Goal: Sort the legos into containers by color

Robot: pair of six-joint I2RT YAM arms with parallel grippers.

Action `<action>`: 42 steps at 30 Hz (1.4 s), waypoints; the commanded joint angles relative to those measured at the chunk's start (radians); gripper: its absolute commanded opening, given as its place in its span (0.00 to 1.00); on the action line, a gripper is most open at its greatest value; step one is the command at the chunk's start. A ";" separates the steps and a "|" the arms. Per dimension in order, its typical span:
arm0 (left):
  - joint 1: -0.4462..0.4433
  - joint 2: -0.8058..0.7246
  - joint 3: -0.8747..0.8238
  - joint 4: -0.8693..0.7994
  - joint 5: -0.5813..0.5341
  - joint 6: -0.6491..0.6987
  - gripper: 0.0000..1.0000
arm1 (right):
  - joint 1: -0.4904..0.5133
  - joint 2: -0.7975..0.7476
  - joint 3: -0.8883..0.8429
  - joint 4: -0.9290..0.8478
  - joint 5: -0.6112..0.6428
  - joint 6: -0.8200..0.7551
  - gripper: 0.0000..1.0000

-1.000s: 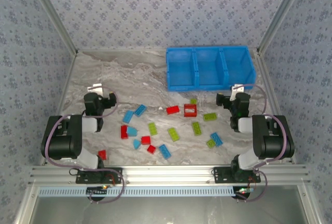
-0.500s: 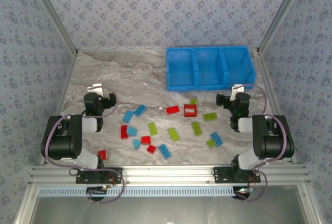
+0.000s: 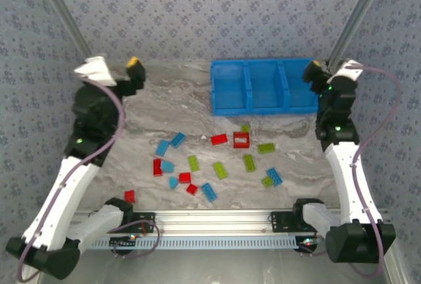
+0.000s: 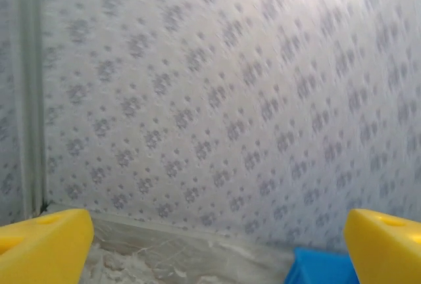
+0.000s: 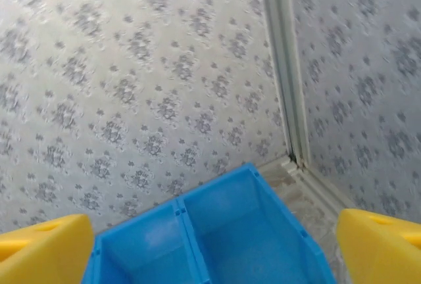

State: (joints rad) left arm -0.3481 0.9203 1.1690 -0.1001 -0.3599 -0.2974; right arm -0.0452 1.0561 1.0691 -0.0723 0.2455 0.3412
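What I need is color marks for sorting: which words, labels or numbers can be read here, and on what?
No readable text anywhere.
The blue bin bears no label, the legos are too small to show any print, and the wallpaper carries only a floral pattern.

no writing, label, brand, number or sign can be read anywhere, whether on the blue bin, on the legos or on the patterned walls.
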 commanded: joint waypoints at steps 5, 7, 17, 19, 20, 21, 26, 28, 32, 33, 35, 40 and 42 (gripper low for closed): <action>-0.076 0.042 0.106 -0.487 0.132 -0.311 0.98 | 0.022 0.147 0.113 -0.405 -0.138 0.003 0.83; -0.172 0.041 0.090 -0.478 0.108 -0.320 0.98 | 0.032 0.195 0.166 -0.424 -0.169 -0.044 0.82; -0.588 0.208 0.057 -0.387 -0.055 -0.320 0.98 | 0.002 0.649 0.458 -0.577 -0.287 -0.129 0.71; -0.637 0.242 0.058 -0.367 -0.095 -0.324 0.98 | -0.002 0.745 0.550 -0.636 -0.321 -0.139 0.67; -0.659 0.255 0.055 -0.355 -0.117 -0.323 0.97 | 0.001 0.785 0.589 -0.661 -0.324 -0.146 0.65; -0.679 0.267 0.051 -0.337 -0.130 -0.321 0.97 | 0.007 0.820 0.626 -0.683 -0.316 -0.149 0.64; -0.743 0.313 0.034 -0.250 -0.176 -0.315 0.97 | 0.019 0.887 0.661 -0.678 -0.310 -0.140 0.62; -0.750 0.335 0.043 -0.239 -0.171 -0.317 0.97 | 0.025 0.914 0.675 -0.687 -0.299 -0.139 0.60; -0.753 0.372 0.056 -0.238 -0.159 -0.325 0.97 | 0.031 0.970 0.726 -0.732 -0.245 -0.136 0.53; -0.755 0.376 0.055 -0.235 -0.158 -0.327 0.97 | 0.034 0.983 0.736 -0.738 -0.238 -0.138 0.50; -0.756 0.380 0.053 -0.236 -0.157 -0.330 0.97 | 0.036 0.995 0.746 -0.741 -0.223 -0.144 0.46; -0.756 0.381 0.058 -0.260 -0.158 -0.326 0.97 | 0.044 1.037 0.779 -0.764 -0.192 -0.153 0.42; -0.757 0.375 0.059 -0.267 -0.159 -0.327 0.97 | 0.048 1.046 0.788 -0.765 -0.184 -0.154 0.39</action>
State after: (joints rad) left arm -1.0958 1.3045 1.2049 -0.3637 -0.4953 -0.6155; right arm -0.0010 2.0785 1.8187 -0.7910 0.0193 0.2001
